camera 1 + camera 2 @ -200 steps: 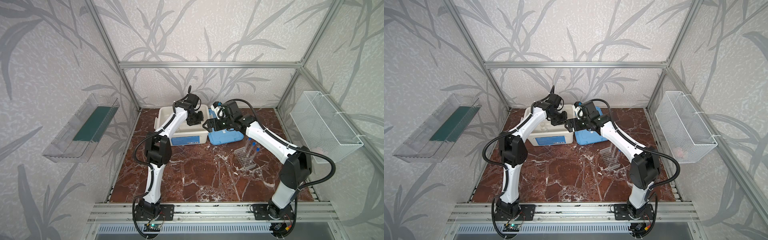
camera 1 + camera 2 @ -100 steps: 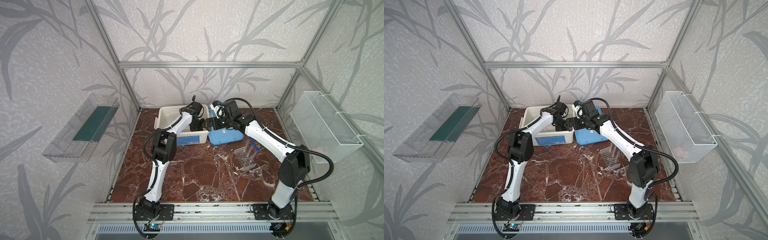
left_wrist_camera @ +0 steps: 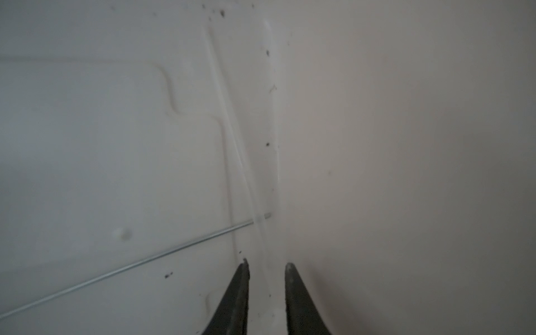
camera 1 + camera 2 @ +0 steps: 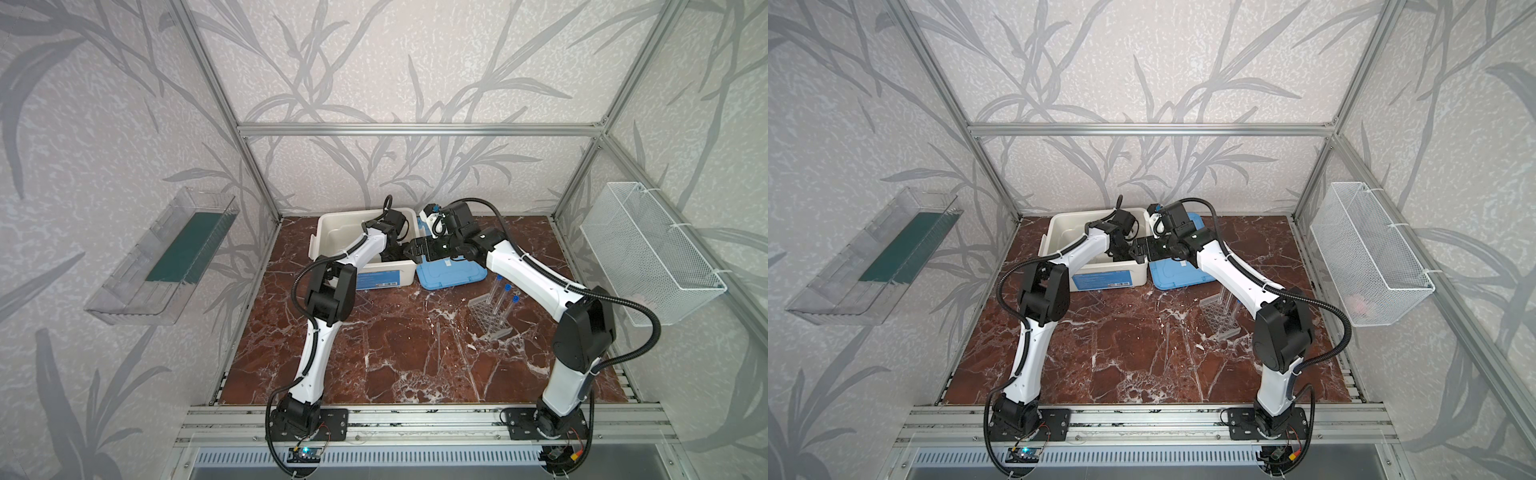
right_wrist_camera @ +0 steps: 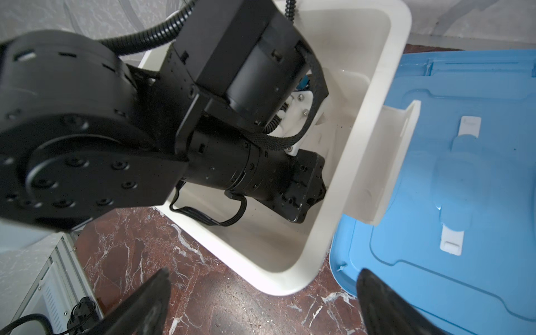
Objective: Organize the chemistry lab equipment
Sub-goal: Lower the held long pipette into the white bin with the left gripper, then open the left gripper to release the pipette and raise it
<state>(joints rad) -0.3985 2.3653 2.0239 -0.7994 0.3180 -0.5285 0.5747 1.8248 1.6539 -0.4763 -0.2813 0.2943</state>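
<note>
Clear thin plastic pipette (image 3: pixel 252 188) on the floor of the large white tub (image 4: pixel 332 237), against its wall, between the slightly parted tips of the left gripper (image 3: pixel 267 262); right gripper (image 5: pixel 262 272) spread wide over the rim. Light enough to cling to a tip on lifting

Desk (image 4: pixel 395 357) holdings: white tub (image 4: pixel 330 232) (left arm (image 4: pixel 365 249) reaching inside), blue lid (image 4: pixel 451 279) beside it, clear tube rack (image 4: pixel 482 312) bearing three tilted blue-capped test tubes (image 4: pixel 503 301).
</note>
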